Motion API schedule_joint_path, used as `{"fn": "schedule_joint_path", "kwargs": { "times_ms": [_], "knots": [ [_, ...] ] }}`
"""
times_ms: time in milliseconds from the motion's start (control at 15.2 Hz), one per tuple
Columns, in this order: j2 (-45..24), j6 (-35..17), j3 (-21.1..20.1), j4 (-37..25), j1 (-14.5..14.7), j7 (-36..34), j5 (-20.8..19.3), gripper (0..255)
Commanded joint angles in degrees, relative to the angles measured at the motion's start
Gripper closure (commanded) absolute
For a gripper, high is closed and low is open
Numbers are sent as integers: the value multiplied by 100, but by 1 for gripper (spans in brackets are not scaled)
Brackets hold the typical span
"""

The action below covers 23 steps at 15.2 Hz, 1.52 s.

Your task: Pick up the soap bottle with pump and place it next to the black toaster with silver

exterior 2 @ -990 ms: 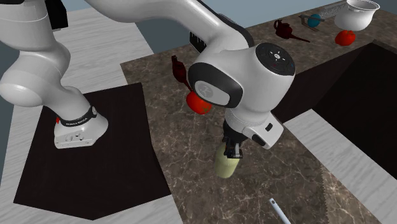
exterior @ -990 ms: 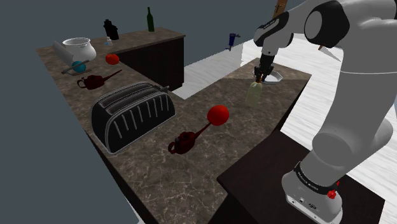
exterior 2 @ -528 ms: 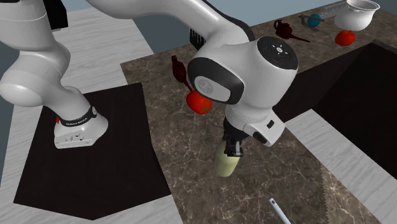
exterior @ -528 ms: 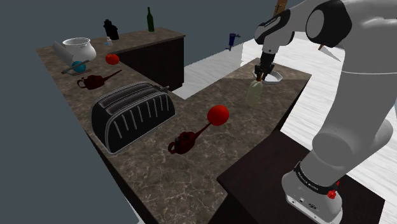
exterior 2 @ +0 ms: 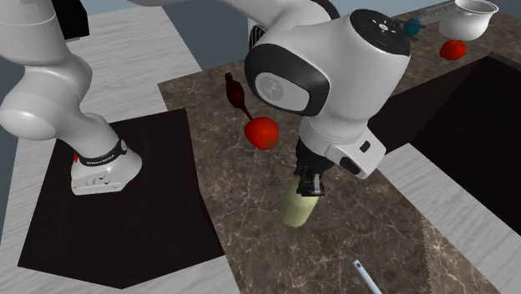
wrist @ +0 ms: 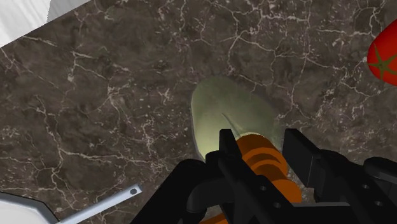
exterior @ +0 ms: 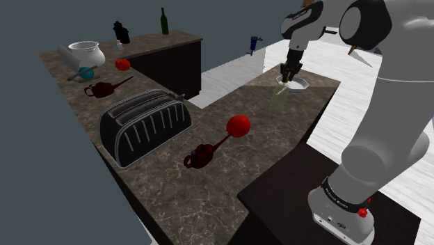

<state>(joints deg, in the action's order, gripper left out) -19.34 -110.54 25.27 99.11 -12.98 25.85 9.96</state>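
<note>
Claw (wrist: 261, 139) is pinching the orange pump (wrist: 256, 156) of the pale green soap bottle (wrist: 229, 114). The bottle's body is straight below the fingers, at the end of the marbled table (exterior: 209, 181), just beside a white dish (exterior: 300, 85). I can't tell whether its base touches the top. The black toaster (exterior: 145, 125) is well apart, beyond a red tomato (exterior: 238, 125).

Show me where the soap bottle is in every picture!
Shoulder view: the pale green soap bottle hangs under the hand, upper right of middle.
Second exterior view: the soap bottle is low, just right of middle, below the hand.
Wrist view: the soap bottle lies just beyond the hand, which clasps its orange pump.
Shared landmark: the red tomato near it.
</note>
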Motion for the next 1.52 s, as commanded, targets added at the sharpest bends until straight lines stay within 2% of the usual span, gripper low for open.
{"fn": "schedule_joint_path", "kwargs": {
  "times_ms": [0,1452],
  "knots": [
    [55,133,15,-83,-1,-12,-30,255],
    [285,1733,87,-1484,-50,-148,-173,255]
  ]
}}
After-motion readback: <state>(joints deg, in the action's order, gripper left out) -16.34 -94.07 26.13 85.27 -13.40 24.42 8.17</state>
